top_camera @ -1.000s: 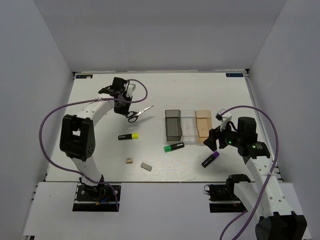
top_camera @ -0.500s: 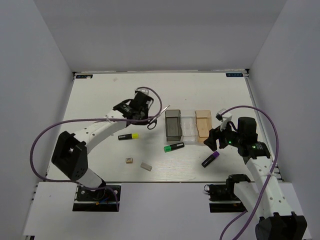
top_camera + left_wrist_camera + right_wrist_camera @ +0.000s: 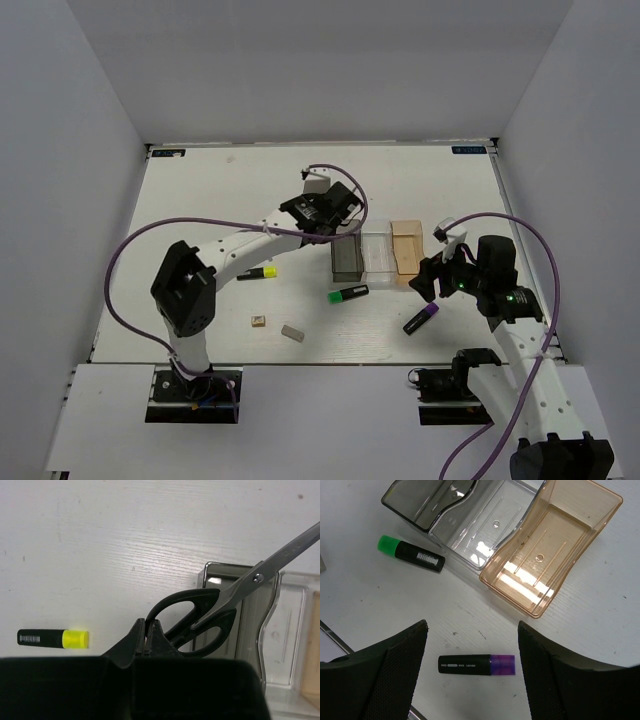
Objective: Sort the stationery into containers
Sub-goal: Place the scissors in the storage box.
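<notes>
Scissors point(image 3: 200, 622) are riding in the left tool point(image 3: 148, 639), which is pinching one black handle tight. They are coming over from a bit left of the middle of the desk point(image 3: 200, 190) and are now hanging right by the dark grey bin point(image 3: 347, 262), blades pointing over it. Dropping them in is looking close. The right tool point(image 3: 472, 630) is waiting wide open above the purple highlighter point(image 3: 476, 664).
</notes>
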Tool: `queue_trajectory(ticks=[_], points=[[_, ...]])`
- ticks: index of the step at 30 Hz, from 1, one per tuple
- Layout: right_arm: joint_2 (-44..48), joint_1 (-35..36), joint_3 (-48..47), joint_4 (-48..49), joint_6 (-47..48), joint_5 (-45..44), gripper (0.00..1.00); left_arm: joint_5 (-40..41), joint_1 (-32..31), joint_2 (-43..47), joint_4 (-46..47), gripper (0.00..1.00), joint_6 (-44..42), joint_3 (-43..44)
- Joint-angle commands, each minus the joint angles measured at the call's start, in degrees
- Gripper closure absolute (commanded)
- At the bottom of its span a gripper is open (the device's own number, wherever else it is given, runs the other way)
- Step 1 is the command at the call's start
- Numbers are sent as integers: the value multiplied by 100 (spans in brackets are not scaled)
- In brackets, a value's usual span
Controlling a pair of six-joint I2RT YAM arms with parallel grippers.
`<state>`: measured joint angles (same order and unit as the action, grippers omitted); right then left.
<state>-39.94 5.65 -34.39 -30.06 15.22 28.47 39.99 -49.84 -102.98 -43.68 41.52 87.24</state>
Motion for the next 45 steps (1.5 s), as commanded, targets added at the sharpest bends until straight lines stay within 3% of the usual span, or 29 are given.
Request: queue_trajectory(ticks=[1,11,45], points=[[101,24,-147,53,7,-17,25,466,-16,-248,-789,100,943,495],[145,15,-156,45,7,-43,25,1037,-509,-1092,-1309,100,1121,1602],[171,15,-164,36,16,-96,25,800,-728,-1690,-1301,100,1596,1480]])
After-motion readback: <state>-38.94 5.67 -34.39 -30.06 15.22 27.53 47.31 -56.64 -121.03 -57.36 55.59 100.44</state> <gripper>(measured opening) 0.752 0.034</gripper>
